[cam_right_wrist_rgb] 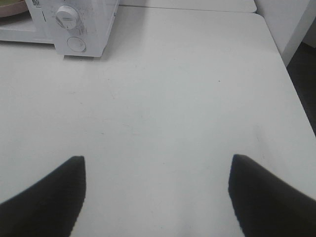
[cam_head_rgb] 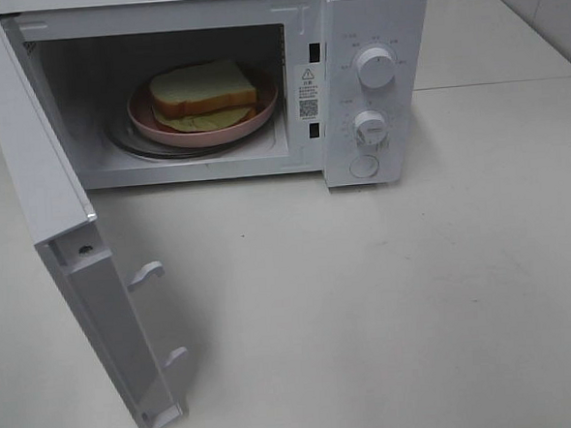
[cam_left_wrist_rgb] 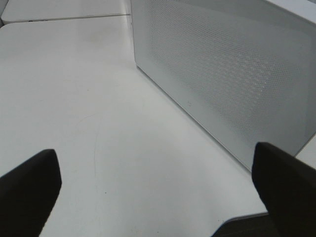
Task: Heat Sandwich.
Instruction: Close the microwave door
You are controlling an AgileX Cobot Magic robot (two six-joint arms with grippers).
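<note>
The sandwich [cam_head_rgb: 203, 88], white bread with a brown crust and pale green filling, lies on a round pink plate [cam_head_rgb: 154, 128] inside the white microwave [cam_head_rgb: 370, 15]. The microwave's door [cam_head_rgb: 75, 266] hangs wide open toward the front left. Neither gripper shows in the exterior high view. My left gripper [cam_left_wrist_rgb: 155, 192] is open over bare table, beside a white dotted panel of the microwave [cam_left_wrist_rgb: 232, 74]. My right gripper [cam_right_wrist_rgb: 158, 192] is also open and empty above the table, well away from the microwave's control panel [cam_right_wrist_rgb: 74, 29].
Two white knobs [cam_head_rgb: 375, 68] [cam_head_rgb: 368, 124] and a round button [cam_head_rgb: 364, 165] sit on the control panel. The open door juts out over the table's front left. The white table [cam_head_rgb: 418, 313] stretches to the right, with an edge [cam_right_wrist_rgb: 291, 74] there.
</note>
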